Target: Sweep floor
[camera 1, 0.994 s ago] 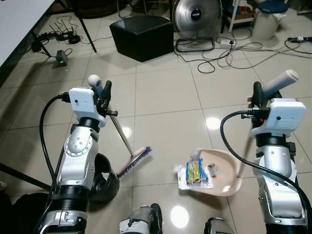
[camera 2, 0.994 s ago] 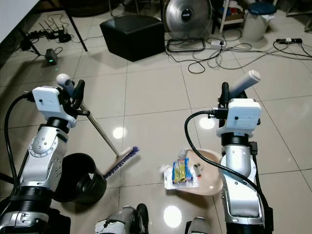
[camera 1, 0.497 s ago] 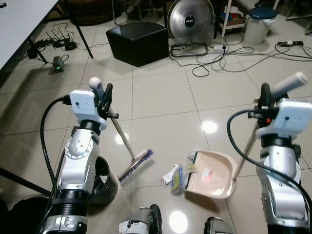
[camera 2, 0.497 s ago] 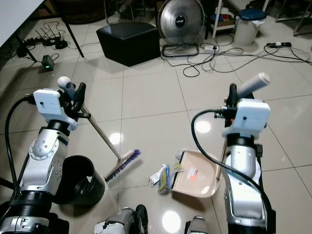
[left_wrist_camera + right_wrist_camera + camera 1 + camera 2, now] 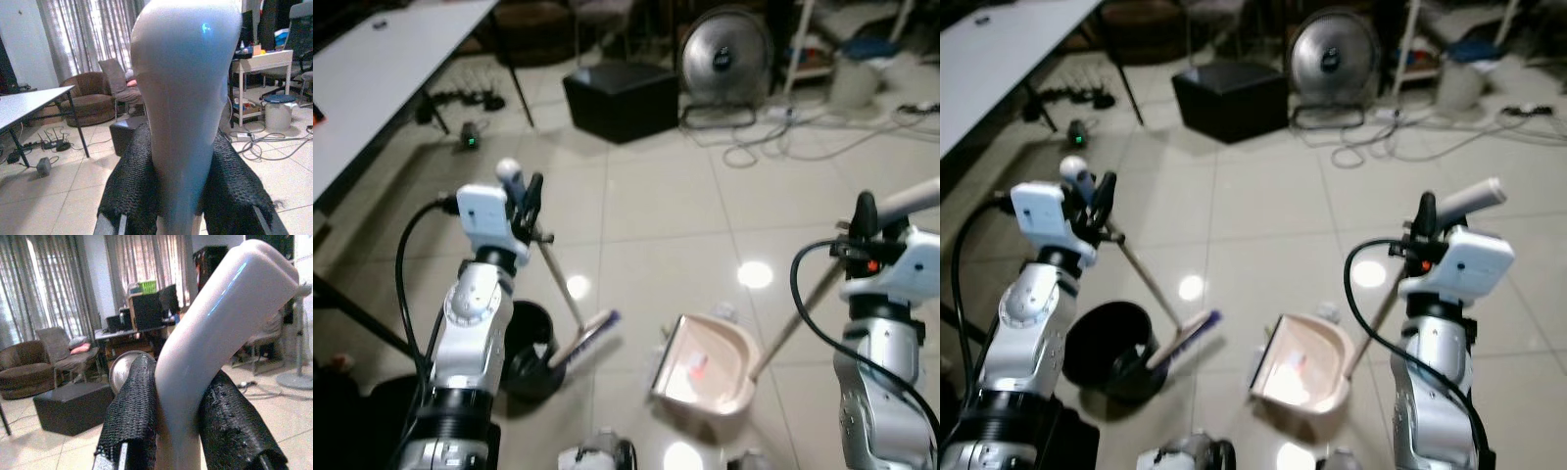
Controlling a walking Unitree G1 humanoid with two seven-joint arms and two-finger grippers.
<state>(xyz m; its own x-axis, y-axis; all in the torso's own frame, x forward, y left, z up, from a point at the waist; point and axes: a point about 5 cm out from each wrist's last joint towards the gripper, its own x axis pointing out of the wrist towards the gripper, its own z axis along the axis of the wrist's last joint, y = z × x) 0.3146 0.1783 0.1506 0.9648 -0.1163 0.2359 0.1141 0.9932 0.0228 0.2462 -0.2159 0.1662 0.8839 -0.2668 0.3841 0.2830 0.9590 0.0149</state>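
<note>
The tiled floor [image 5: 656, 215] holds a black bin [image 5: 1102, 348] by the robot's left side. The pink dustpan [image 5: 705, 364] hangs tilted on its long handle, the right gripper [image 5: 181, 396] clamped on the grip. The broom [image 5: 570, 311], light and stiff, is best held high on its handle, where the left gripper [image 5: 183, 186] is clamped. Despite motion blur, the dustpan looks nearly empty.

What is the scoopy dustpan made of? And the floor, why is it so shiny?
The dustpan looks like smooth beige plastic: one moulded piece with a soft, dull sheen, held by the right gripper clamped around its pale handle. The floor seems to be glazed ceramic tile, since thin grout lines cross it and ceiling lights mirror off it as bright spots.
</note>
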